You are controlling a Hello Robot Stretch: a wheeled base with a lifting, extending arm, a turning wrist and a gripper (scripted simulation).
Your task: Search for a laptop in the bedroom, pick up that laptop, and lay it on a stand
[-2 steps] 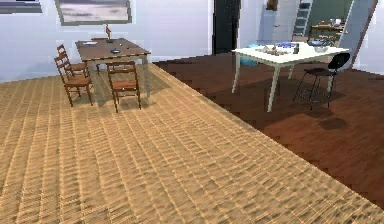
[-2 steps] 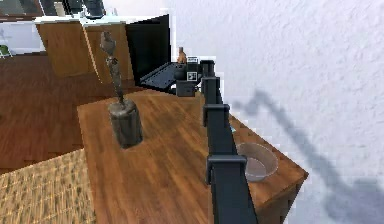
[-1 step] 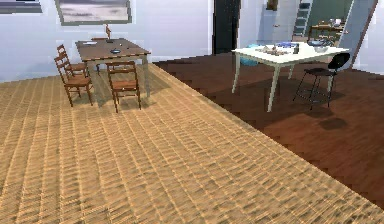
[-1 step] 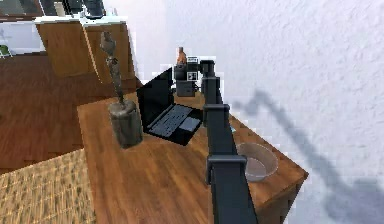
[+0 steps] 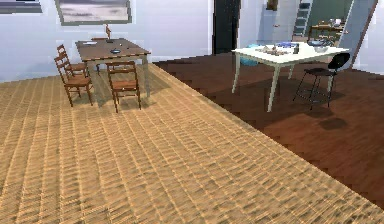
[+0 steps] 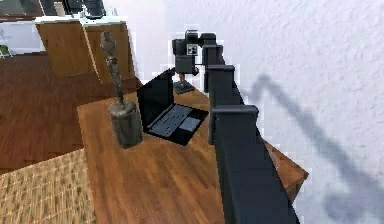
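**A:** Where does the laptop lie?

**B:** In the arm side view, the laptop (image 6: 172,118) stands on a wooden table (image 6: 150,185) near the picture's middle, with its lid raised and its screen dark.

**A:** And relative to the gripper?

**B:** The gripper (image 6: 184,78) sits at the far end of the arm (image 6: 235,130), toward twelve o'clock. The laptop is at about seven o'clock from it, and near. I cannot tell whether they touch.

**A:** Are the fingers apart or together? Is it holding anything?

**B:** I cannot tell either one, because the tabletop and the laptop lie right at the fingers.

**A:** What else is on that table?

**B:** A slender statue (image 6: 118,85) on a rough base stands just beside the laptop at its nine o'clock. Wooden cabinets (image 6: 70,45) stand farther off at eleven o'clock.

**A:** What does the forward view give?

**B:** It shows a dark dining table (image 5: 112,50) with wooden chairs (image 5: 124,85) at eleven o'clock. A white table (image 5: 285,55) with a black chair (image 5: 325,72) stands at one o'clock. A framed picture (image 5: 92,10) hangs on the wall at eleven o'clock. A woven tan floor (image 5: 150,150) meets dark floorboards (image 5: 330,135) toward three o'clock.
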